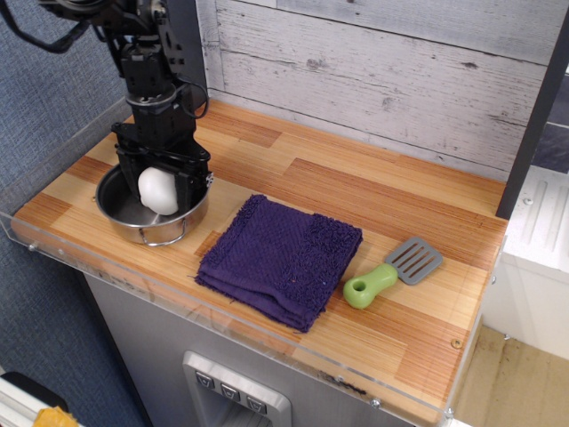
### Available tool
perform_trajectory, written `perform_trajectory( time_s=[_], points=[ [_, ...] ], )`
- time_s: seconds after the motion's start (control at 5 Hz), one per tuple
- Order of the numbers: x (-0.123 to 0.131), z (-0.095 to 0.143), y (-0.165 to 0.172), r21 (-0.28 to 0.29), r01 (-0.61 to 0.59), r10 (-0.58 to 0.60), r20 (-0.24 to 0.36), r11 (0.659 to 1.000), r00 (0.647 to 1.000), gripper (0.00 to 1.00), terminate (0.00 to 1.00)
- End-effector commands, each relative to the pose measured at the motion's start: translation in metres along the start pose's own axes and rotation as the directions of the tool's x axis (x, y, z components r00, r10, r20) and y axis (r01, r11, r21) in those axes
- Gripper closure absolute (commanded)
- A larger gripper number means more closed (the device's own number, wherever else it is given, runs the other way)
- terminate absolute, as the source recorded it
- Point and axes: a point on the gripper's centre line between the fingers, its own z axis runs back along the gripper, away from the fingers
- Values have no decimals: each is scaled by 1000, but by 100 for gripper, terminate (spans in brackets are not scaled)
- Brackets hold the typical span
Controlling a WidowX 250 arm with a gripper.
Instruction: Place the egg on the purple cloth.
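The white egg [158, 189] sits between the two black fingers of my gripper [160, 189], which is open around it. The egg is in the steel pot [120, 213] at the left end of the wooden counter. The dark purple cloth [280, 258] lies flat on the counter to the right of the pot, with nothing on it. The gripper is to the left of the cloth, a short gap from its near edge.
A green-handled spatula [391, 272] with a grey blade lies right of the cloth. A dark post [182, 53] stands behind the arm. A grey plank wall [382, 62] backs the counter, and a clear plastic lip [222, 320] runs along its front edge.
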Motion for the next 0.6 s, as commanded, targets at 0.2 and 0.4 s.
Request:
perform_trajectory(
  time_s=[0.2, 0.4],
  points=[
    [-6, 75, 1, -32, -23, 28, 150, 999, 988, 100, 0],
    [-4, 110, -6, -43, -25, 34, 204, 999, 978, 100, 0]
  ],
)
